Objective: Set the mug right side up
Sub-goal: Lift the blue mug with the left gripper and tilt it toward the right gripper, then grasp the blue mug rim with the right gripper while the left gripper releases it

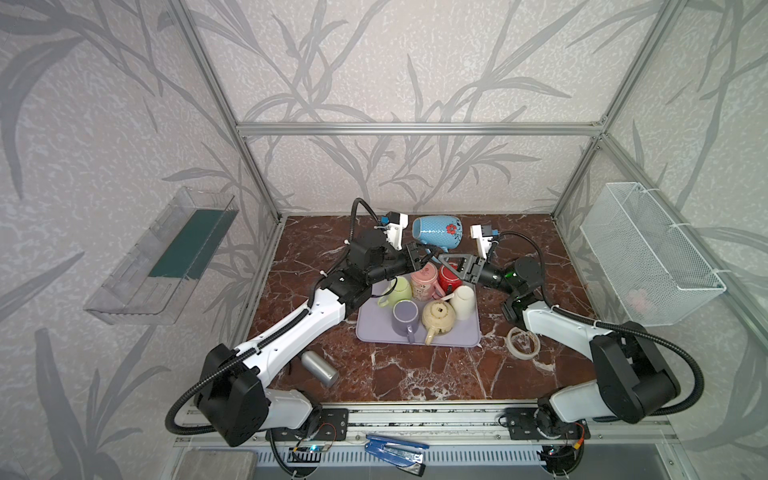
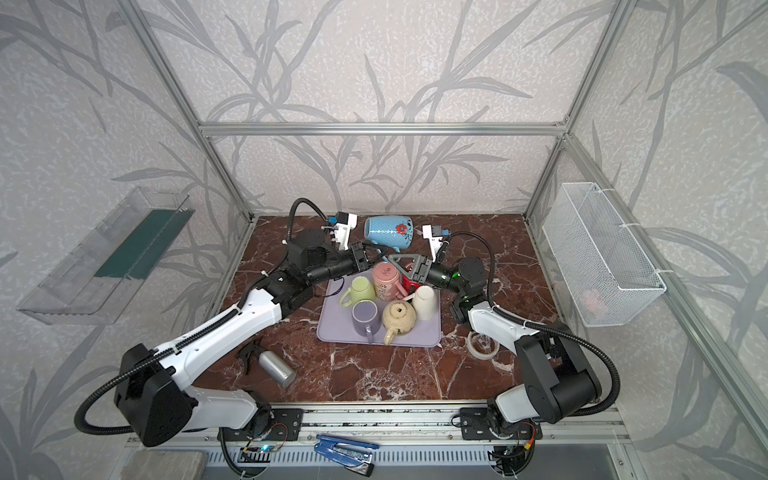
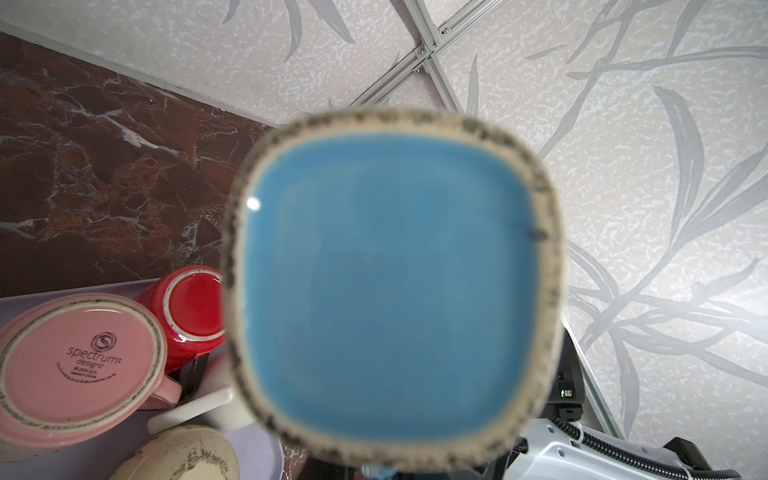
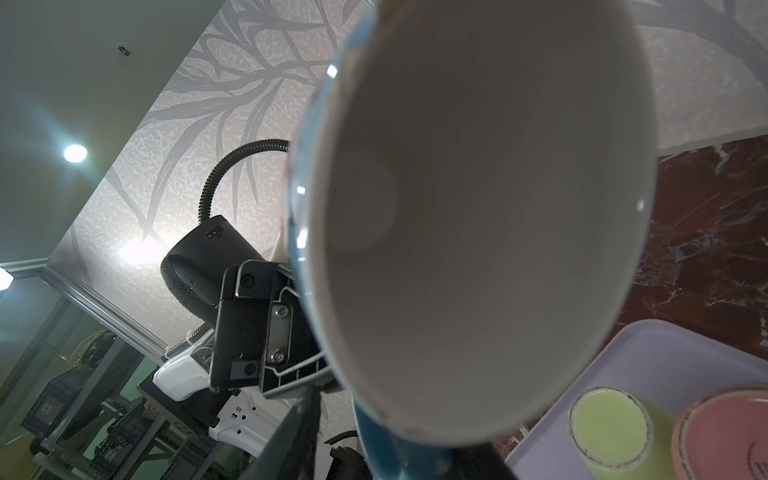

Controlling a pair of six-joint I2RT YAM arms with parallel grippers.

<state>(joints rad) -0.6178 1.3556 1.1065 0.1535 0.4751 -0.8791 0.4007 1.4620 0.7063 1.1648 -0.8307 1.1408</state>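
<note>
We find the blue mug (image 1: pixel 436 230) in the air at the upper middle of a top view, above the far edge of the lilac tray (image 1: pixel 374 332). It lies on its side, long axis level across the frame. Its squarish base faces the left fingers (image 4: pixel 291 376), its round white mouth the right fingers (image 1: pixel 444 259), and the handle hangs down between them. The left fingers are clenched on it, seemingly at the handle; whether the right ones grip, we cannot tell. It is glazed, dotted ceramic with a rough foot ring. We judge the mouth end must swing upward.

blue mug (image 3: pixel 395 282) blurred, red mug (image 1: pixel 449 279) partly hidden
</note>
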